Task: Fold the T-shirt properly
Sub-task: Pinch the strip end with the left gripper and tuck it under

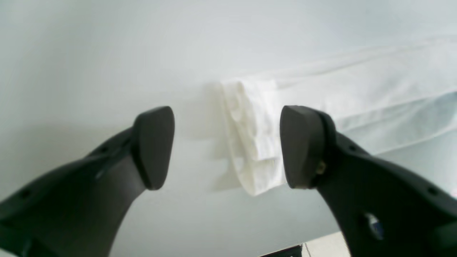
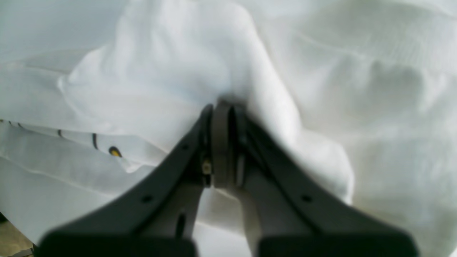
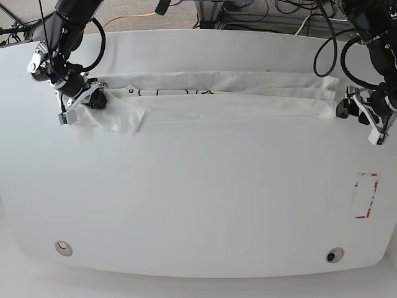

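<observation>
A wide white table [image 3: 198, 205] fills the base view, with cables and flooring beyond its far edge and a small red-outlined rectangle [image 3: 366, 195] marked near one side. The T-shirt [image 3: 217, 93] lies on the far half of the table as a long narrow band, folded lengthwise, a thin line of print showing along its upper fold.

At one end of the T-shirt, the right gripper [image 2: 221, 107] is clamped tight on a bunched fold of white cloth; fabric mounds up around its closed jaws, and a loose flap spreads out beside it on the table. At the opposite end of the T-shirt, the left gripper [image 1: 226, 146] stands with its jaws spread apart and nothing between them. The stacked layers of that end lie just ahead of it, closer to one pad [image 1: 301, 146] than to the other, which hangs over bare table.

The step in hand looks like taking hold of both ends of the band to fold it across. To do it well, the left gripper should centre itself on the layered end so both pads straddle all the layers, then come down low enough to catch the bottom one too; a bite on the top layers alone would let the stack slide apart. The right side's grip is bunched, so the cloth should be drawn taut away from that end before lifting, evening out the flap.
</observation>
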